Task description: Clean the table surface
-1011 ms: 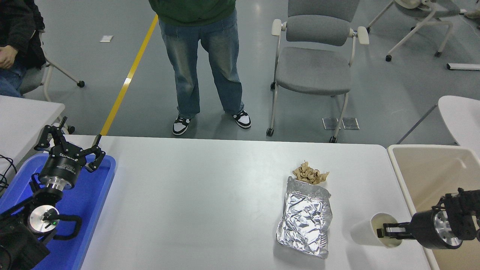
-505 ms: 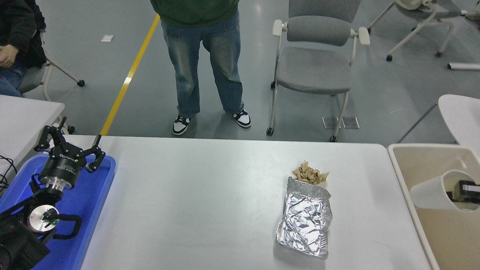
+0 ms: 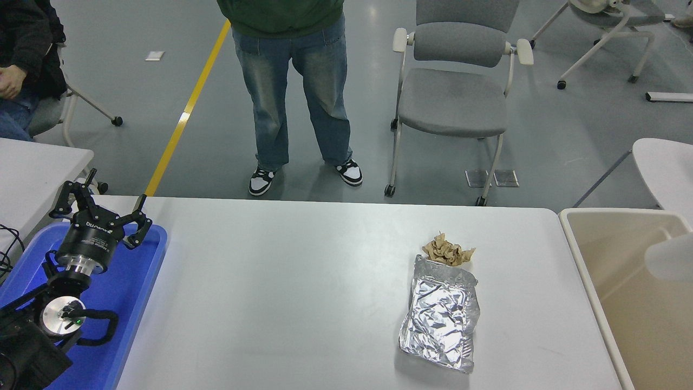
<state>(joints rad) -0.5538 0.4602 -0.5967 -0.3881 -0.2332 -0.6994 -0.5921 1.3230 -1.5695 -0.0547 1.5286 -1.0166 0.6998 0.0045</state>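
Note:
The white table surface [image 3: 298,281] fills the lower middle of the view. On its right half lie a crumpled silver foil bag [image 3: 441,319] and, touching the bag's far end, a crumpled wad of brown paper [image 3: 448,251]. A blurred white paper cup [image 3: 670,262] hangs over the beige bin [image 3: 575,244] at the right edge. My right gripper is out of view past that edge. My left gripper [image 3: 100,205] is parked open and empty over the blue tray [image 3: 135,292] at the lower left.
A person in jeans [image 3: 295,92] stands at the table's far side. A grey chair [image 3: 455,92] stands beside them. A seated person [image 3: 21,59] is at the top left. Smaller white tabletops sit at the left [image 3: 32,168] and right [image 3: 666,168] edges.
The white cup went from the table's right front, held by my right gripper, up and right over the beige bin. The right gripper has gone out of view. The left arm has not moved.

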